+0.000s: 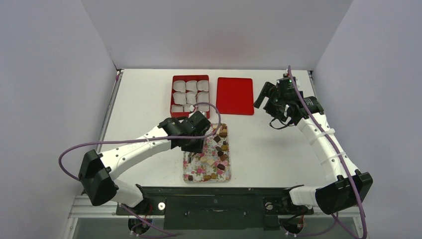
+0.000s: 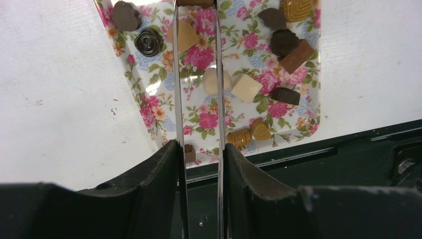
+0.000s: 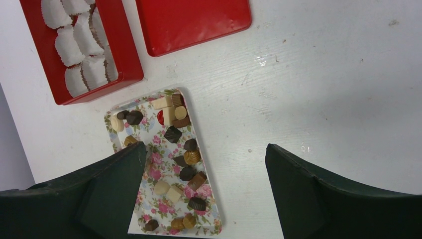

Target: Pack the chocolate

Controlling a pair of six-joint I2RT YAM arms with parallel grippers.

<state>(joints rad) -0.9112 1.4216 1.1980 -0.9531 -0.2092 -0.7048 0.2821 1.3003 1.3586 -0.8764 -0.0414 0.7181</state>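
Chocolate lies on one tray; cups number nine.

A tray is set on the surface near its front edge, about the middle, and the chocolate is scattered on it, mostly along its right side. Behind the tray a box is placed, with paper cups seated in it. A lid is laid just right of the box, apart from it.

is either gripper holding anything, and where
Right gripper: open, empty. Left gripper: a brown chocolate sits at its tips, but a grip cannot be told.
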